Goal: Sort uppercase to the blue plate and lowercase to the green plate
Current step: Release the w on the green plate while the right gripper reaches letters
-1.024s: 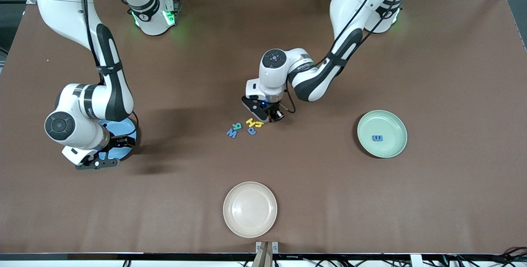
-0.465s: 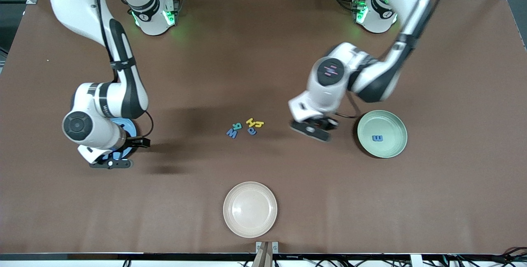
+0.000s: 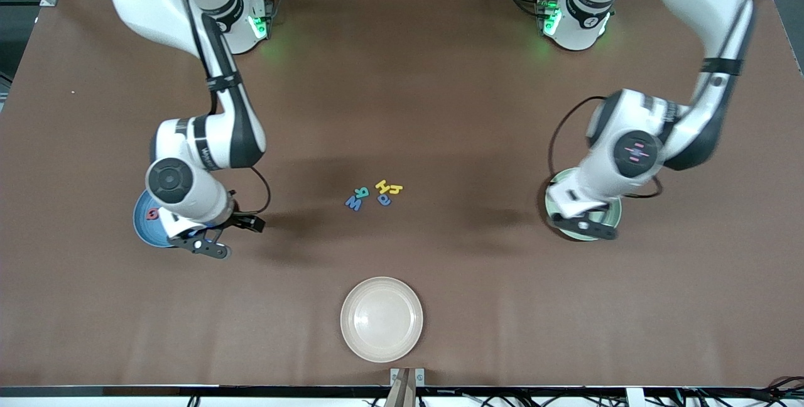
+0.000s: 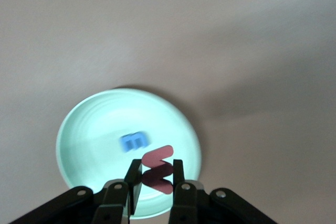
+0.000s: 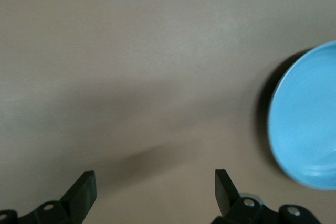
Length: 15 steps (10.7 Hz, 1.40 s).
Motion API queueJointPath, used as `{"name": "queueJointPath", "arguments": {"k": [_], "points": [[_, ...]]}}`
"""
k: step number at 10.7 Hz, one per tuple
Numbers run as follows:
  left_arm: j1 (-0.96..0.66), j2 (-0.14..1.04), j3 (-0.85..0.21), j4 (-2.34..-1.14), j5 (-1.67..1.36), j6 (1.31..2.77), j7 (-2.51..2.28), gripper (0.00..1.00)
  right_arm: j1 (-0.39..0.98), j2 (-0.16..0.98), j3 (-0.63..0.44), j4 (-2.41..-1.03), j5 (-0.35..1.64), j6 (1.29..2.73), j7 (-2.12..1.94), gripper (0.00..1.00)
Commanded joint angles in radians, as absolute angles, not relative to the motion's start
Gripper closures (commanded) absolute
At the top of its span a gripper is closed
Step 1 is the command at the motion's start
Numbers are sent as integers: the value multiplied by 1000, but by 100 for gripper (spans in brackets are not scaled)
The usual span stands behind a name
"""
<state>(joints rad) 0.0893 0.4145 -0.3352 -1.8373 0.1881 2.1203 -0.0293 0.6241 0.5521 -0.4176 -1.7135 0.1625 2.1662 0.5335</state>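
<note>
Foam-light and soft, the red w (image 4: pixel 157 169) sat pinched by its thin edges in our left gripper (image 4: pixel 156 182) over the green plate (image 4: pixel 79 129), where the blue m (image 4: pixel 134 141) lay. Our right gripper (image 5: pixel 155 190) hung wide open and empty beside the blue plate (image 5: pixel 304 124).

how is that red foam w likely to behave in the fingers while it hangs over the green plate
The red w looks thin and flat, pinched by two opposite edges in the left gripper, so it is probably very light. Being foam, it may squash slightly. Released over the green plate, it would likely land flat, not roll.
</note>
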Motion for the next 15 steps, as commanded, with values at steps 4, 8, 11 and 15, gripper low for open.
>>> {"name": "queueJointPath", "arguments": {"k": [4,8,11,15], "points": [[347,422,-451,-2039,126,2322,106,100,713,675,-347,-1557,279,2163,944,0],[347,471,-451,-2039,106,2365,101,100,703,721,-207,-1555,293,2333,1034,0],[348,480,-449,-2039,104,2372,91,93,724,751,-187,-1560,296,2373,1092,0],[351,460,-451,-2028,106,2362,55,64,798,837,-189,-1516,290,2425,1215,0]]}}
